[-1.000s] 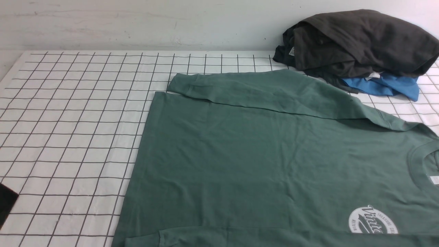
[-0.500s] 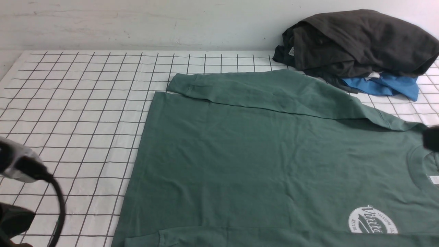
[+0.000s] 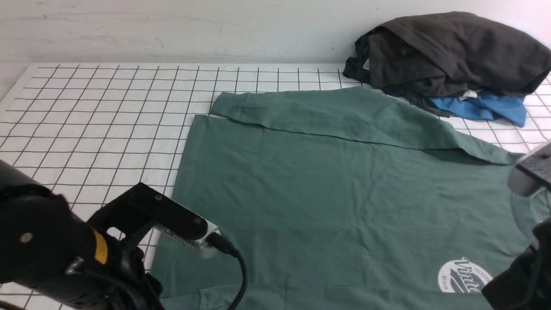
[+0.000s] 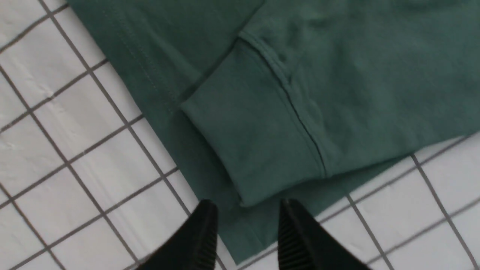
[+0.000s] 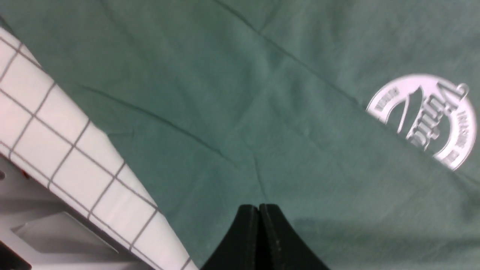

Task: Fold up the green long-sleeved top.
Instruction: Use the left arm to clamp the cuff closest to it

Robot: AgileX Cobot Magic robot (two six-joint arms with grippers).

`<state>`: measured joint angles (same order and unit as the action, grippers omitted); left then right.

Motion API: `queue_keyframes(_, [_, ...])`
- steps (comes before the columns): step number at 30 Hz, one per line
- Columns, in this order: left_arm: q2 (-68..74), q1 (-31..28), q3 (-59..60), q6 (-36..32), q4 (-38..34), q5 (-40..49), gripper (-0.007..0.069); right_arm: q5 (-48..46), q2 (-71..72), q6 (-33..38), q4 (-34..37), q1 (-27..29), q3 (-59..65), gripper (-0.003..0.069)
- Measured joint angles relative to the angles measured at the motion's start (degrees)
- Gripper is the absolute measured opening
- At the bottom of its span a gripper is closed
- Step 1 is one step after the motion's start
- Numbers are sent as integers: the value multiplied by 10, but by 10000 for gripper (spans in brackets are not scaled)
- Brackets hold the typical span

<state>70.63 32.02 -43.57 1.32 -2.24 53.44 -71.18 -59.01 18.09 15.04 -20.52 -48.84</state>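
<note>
Bench (image 3: 86,129), grid cloth: green long-sleeved top (image 3: 323,193) spread flat, far sleeve folded in. New: both arms arrived. Left gripper (image 4: 247,204) fingers now part-open, empty, at top's near cuff (image 4: 247,150), so sleeve fold prob. next. Right gripper (image 5: 258,208) fingers together, nr top's logo (image 5: 423,120). Dark garments (image 3: 452,51) and blue garment (image 3: 482,110) beyond top's far shoulder, not obstructing.

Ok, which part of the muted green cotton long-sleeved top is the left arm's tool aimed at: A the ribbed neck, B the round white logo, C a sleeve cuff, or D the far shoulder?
C: the left wrist view shows the left tool, jaws parted, at the end of a sleeve cuff of the green long-sleeved top.
</note>
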Motion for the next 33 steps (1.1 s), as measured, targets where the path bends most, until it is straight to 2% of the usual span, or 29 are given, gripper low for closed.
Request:
queue_keyframes(5, [71,0,1,29,19,-31,426,0,2,0,-6,-1,34,-14])
queue_keyframes(9, [114,0,1,41,26,-39,479,1,2,0,-7,-1,47,-14])
queue_keyframes(20, [192,-1,1,42,17,-131,489,1,2,1,-8,-1,52,-14])
queue_keyframes(29, [220,-1,-1,43,14,-134,489,1,2,2,-8,-1,52,-14])
queue_keyframes(31, [221,-1,-2,43,14,-134,482,1,2,2,-8,-1,52,-14])
queue_keyframes(33, [221,-1,-3,43,13,-134,443,1,2,2,-8,-1,52,-14])
